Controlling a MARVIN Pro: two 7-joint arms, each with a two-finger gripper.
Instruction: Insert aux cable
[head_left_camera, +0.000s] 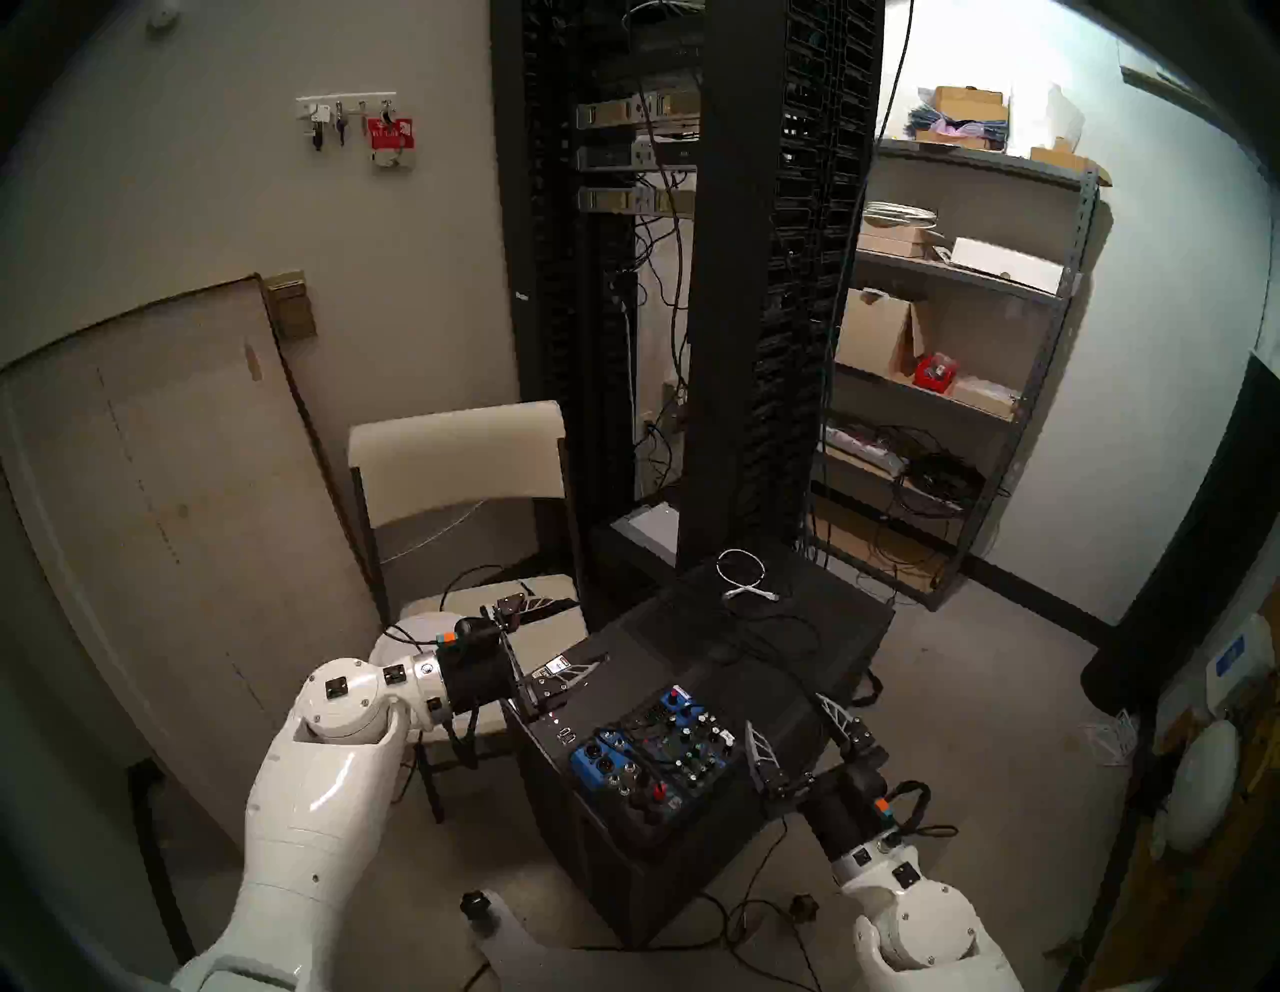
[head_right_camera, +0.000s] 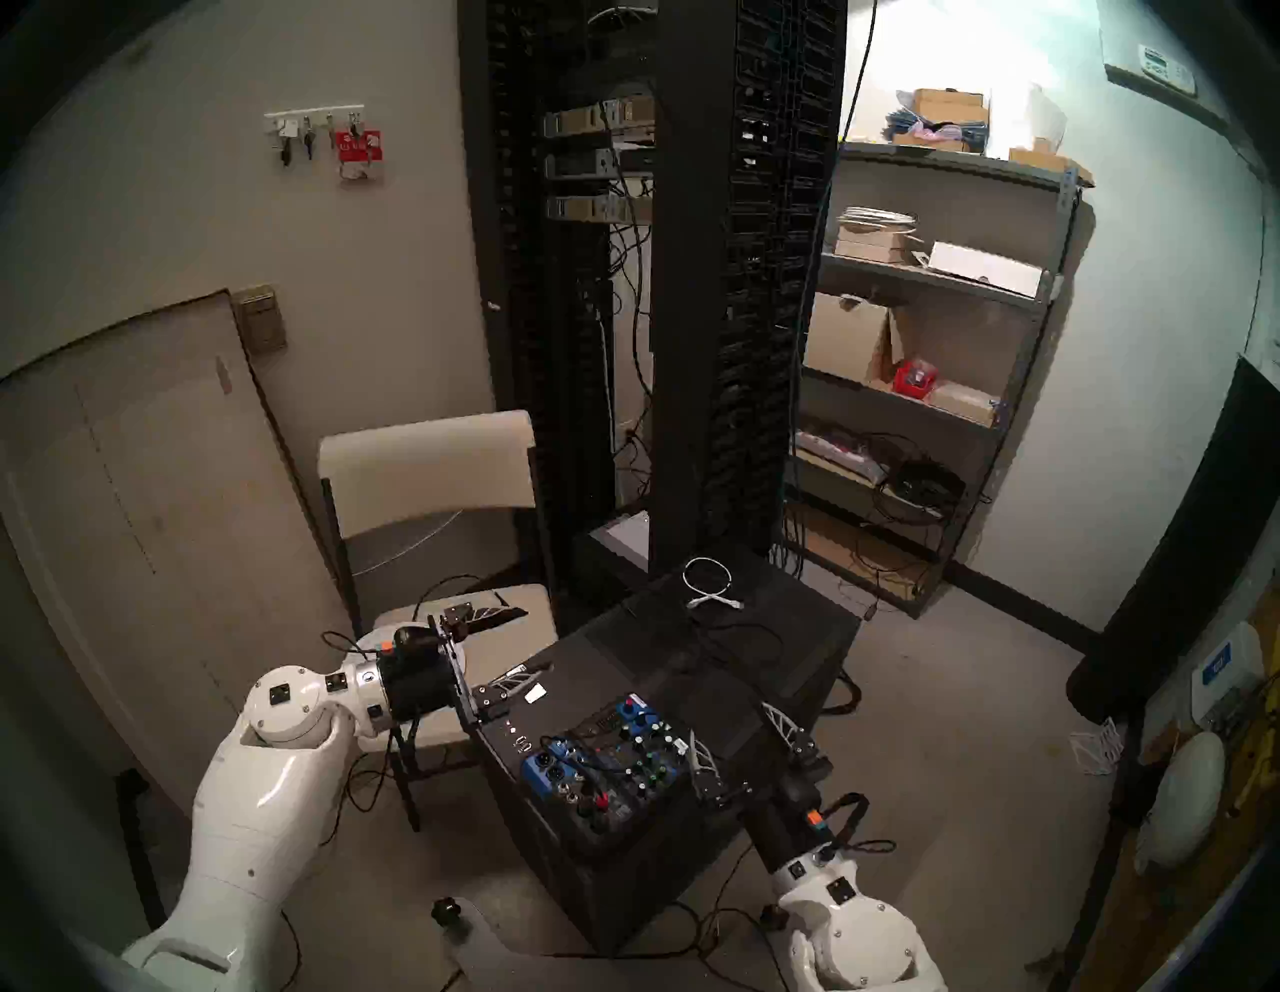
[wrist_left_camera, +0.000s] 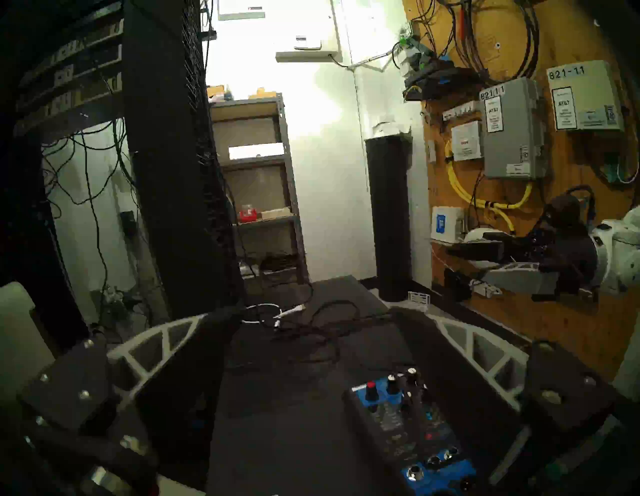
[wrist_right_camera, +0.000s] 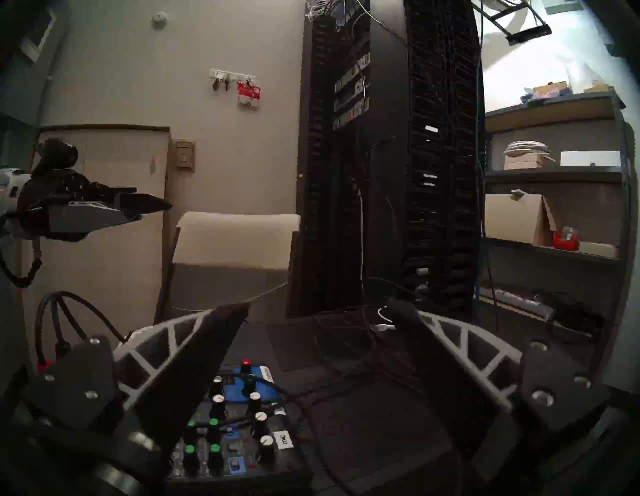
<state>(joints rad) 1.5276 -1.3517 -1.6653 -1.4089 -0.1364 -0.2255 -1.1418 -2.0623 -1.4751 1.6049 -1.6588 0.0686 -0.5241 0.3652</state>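
Walls: pale walls (head_left_camera: 415, 242) are enclosing a small equipment room.
Floor: grey concrete (head_left_camera: 970, 727) is lying underfoot.
Rack: a tall black server rack (head_left_camera: 692, 277) is standing at the back.
Shelving: a metal shelf unit (head_left_camera: 970, 346) is holding cardboard boxes.
Chair: a beige folding chair (head_left_camera: 457, 471) is standing beside the rack.
Light: brightness is washing the right corner.

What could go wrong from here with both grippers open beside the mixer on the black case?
1. Black cables lie loose on the dark case; the red-banded plug can't be made out, so the wrong cable might get picked.
2. The right gripper flanks the mixer; a reach could knock its knobs.
3. The left gripper could snag the plugged-in leads.
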